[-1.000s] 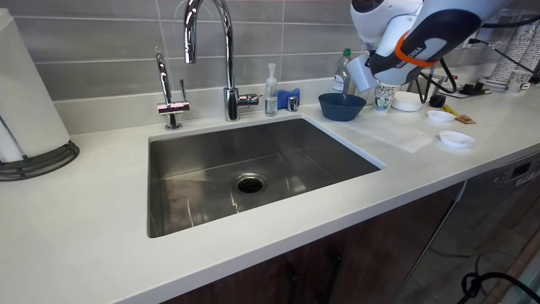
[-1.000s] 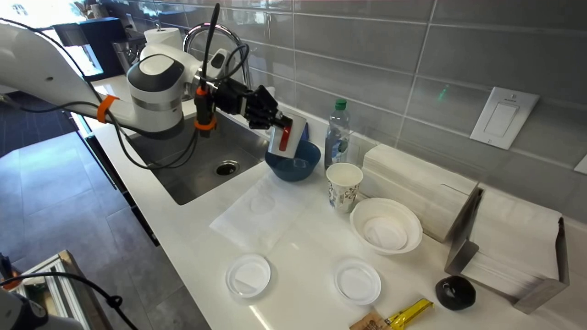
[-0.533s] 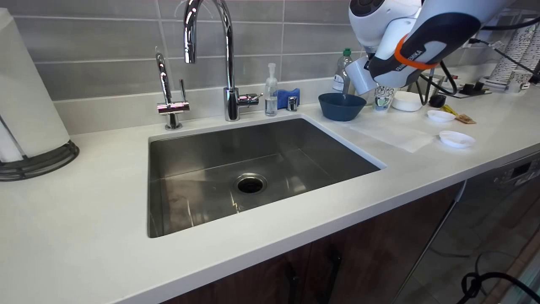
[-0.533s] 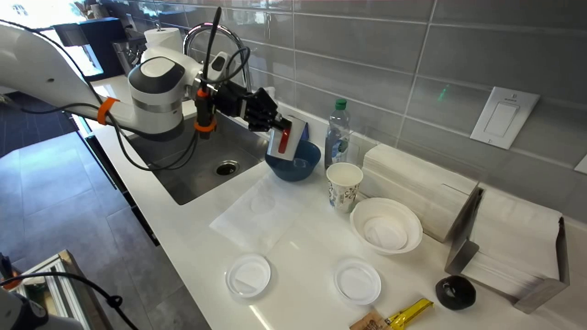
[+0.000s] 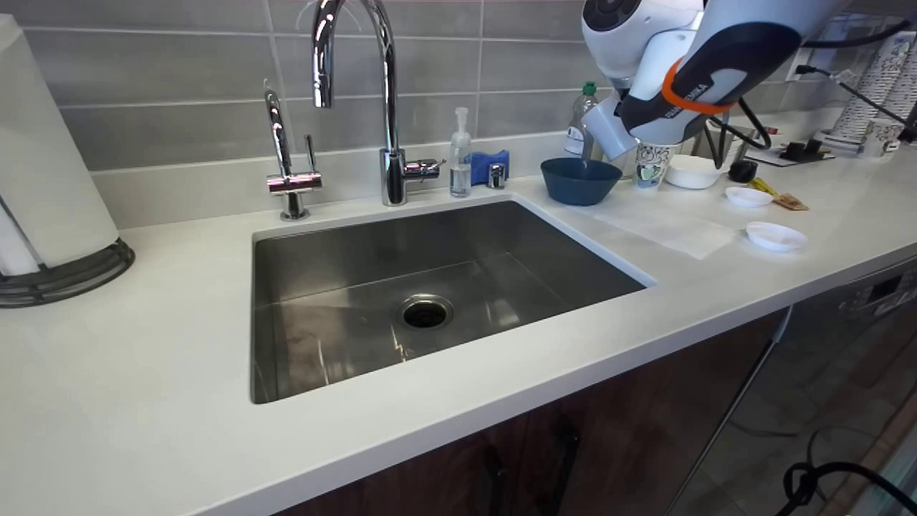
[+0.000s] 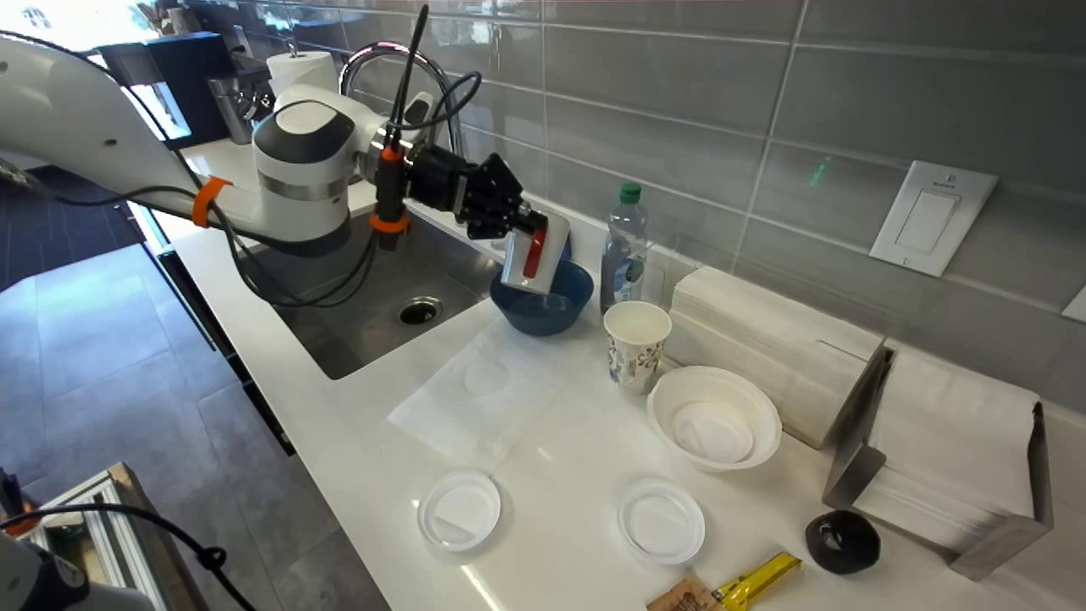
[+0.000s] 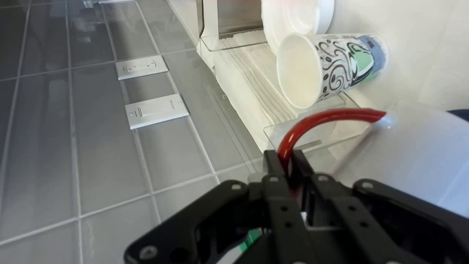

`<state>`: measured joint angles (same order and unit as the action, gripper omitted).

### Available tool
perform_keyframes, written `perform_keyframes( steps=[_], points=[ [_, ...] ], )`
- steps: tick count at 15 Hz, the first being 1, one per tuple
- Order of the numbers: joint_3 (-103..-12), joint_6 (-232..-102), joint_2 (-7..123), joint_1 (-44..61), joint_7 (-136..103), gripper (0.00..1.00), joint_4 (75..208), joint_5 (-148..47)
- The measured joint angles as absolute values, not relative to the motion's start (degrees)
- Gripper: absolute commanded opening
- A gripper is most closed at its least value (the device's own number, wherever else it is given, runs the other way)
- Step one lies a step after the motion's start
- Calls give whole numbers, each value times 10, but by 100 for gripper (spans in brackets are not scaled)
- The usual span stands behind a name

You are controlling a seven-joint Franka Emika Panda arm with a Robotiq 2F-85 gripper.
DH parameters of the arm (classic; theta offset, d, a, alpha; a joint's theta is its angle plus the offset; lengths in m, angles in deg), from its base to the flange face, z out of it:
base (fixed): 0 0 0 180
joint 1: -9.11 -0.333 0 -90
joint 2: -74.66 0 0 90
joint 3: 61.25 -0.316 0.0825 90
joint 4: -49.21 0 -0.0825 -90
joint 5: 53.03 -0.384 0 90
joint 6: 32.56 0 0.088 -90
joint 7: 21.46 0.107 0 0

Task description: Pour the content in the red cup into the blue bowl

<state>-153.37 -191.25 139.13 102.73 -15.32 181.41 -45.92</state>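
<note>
The red cup (image 6: pixel 533 259) shows a whitish body and a red handle. It hangs tipped over the blue bowl (image 6: pixel 547 314), its lower end above the bowl's near-sink side. My gripper (image 6: pixel 534 222) is shut on the red loop handle. In the wrist view, the gripper (image 7: pixel 287 159) pinches that handle between its fingers, with the pale cup body (image 7: pixel 421 157) to the right. The bowl (image 5: pixel 580 183) stands on the counter beside the sink in both exterior views. Inside the cup is hidden, and what the bowl holds cannot be made out.
A clear bottle with a green cap (image 6: pixel 625 238) stands right behind the bowl, near the wall. Close by are a patterned paper cup (image 6: pixel 635 348) and a white bowl (image 6: pixel 713 420). The sink (image 5: pixel 444 287) and tall faucet (image 5: pixel 390 107) lie beside the arm.
The arm has shifted slightly with the cup, leftward in an exterior view and rightward in an exterior view from across. The cup stays tipped and held; the bowl has not moved.
</note>
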Motion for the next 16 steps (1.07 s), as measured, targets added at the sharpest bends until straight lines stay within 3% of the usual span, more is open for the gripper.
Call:
perform_keyframes(
  steps=[16],
  points=[
    [-1581,-1798,1388,1097,-270,3,1692,-415]
  ],
)
